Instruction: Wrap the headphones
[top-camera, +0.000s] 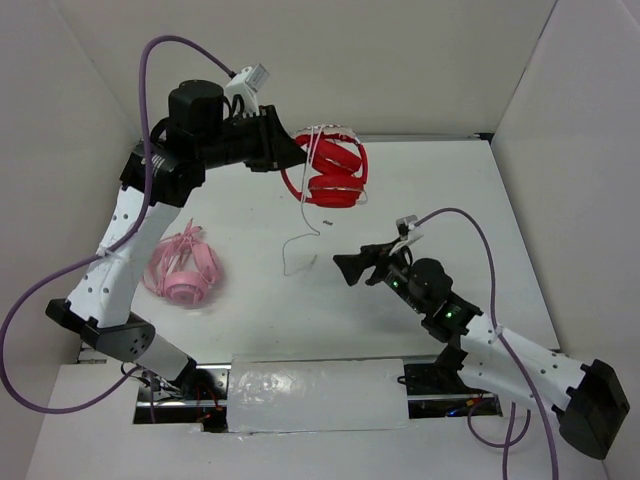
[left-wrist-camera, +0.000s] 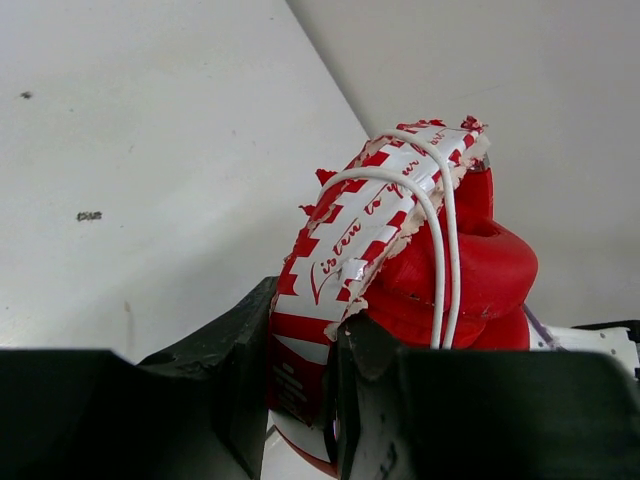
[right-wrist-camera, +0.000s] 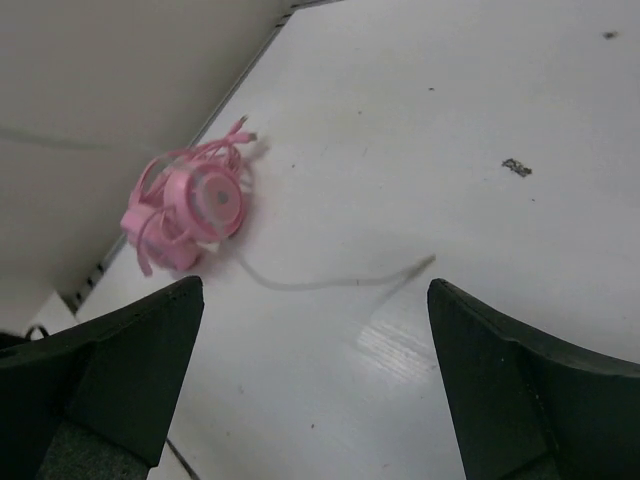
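Note:
The red headphones (top-camera: 335, 172) hang in the air at the back of the table, folded with their cups together. My left gripper (top-camera: 295, 152) is shut on the headband. In the left wrist view the gripper (left-wrist-camera: 305, 330) pinches the red-and-white labelled headband (left-wrist-camera: 345, 240), and the thin white cable (left-wrist-camera: 445, 250) runs in two loops over the band and cups (left-wrist-camera: 490, 270). The loose cable end (top-camera: 298, 238) dangles down to the table. My right gripper (top-camera: 350, 268) is open and empty, well above the table to the right of the cable end; in its own view (right-wrist-camera: 312, 300) the cable tail (right-wrist-camera: 330, 282) lies just ahead.
Pale pink headphones (top-camera: 185, 272) with a tangled pink cable lie at the left of the table, also in the right wrist view (right-wrist-camera: 190, 210). White walls enclose the table on three sides. A clear plastic cover (top-camera: 315, 392) lies at the near edge.

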